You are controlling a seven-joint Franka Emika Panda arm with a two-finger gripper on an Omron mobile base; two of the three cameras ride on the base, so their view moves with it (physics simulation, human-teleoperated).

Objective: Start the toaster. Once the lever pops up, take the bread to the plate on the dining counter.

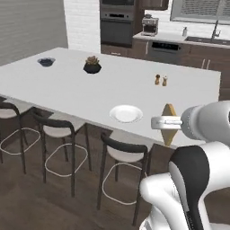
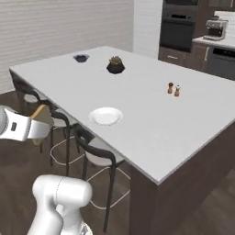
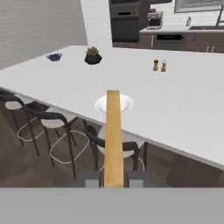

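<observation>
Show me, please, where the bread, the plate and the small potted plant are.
bread (image 3: 113,135), hand view: on its long crust edge, between the tool's fingers.
plate (image 1: 126,113), left base view: on its white centre.
potted plant (image 2: 115,65), right base view: on its dark pot.

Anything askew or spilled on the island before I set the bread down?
Nothing stands out. The plate sits flat near the island's near edge, and the end effector holds the bread edge-on.

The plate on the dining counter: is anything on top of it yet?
No. The plate lies bare on the dining counter in both base views. The hand view's held bread covers its middle, gripped edge-on by the gripper.
</observation>
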